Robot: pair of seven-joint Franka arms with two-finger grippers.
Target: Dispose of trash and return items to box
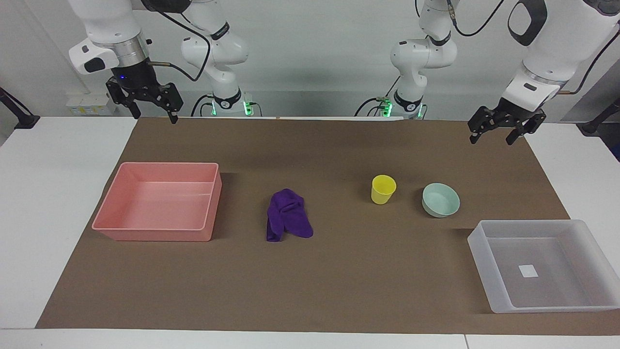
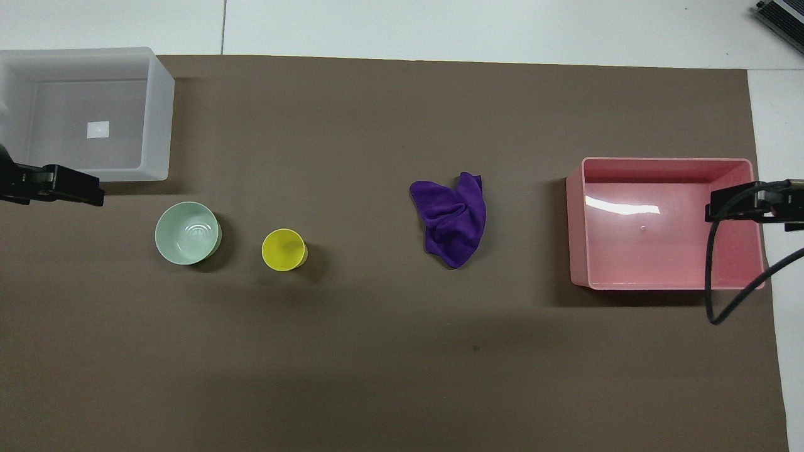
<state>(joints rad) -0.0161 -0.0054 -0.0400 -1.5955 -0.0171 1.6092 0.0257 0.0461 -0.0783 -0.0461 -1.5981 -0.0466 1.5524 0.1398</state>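
Observation:
The purple cloth [image 1: 287, 216] [image 2: 453, 218] lies crumpled in the middle of the brown mat. A yellow cup [image 1: 383, 189] [image 2: 284, 249] stands upright beside the mint-green bowl [image 1: 440, 199] [image 2: 187, 232], the bowl being closer to the left arm's end. The translucent box [image 1: 596, 264] [image 2: 160, 119] sits at that end, farther from the robots than the bowl, with only a white square mark on its floor. My left gripper [image 1: 491, 140] hangs open over the mat's end near the bowl. Over the pink tub my right gripper [image 1: 155, 116] is raised and open, holding nothing.
A pink tub [image 1: 157, 236] [image 2: 578, 220] with nothing in it stands toward the right arm's end, level with the cloth. The brown mat [image 1: 339, 281] covers most of the white table. A black cable [image 2: 713, 276] loops from the right arm over the tub's corner.

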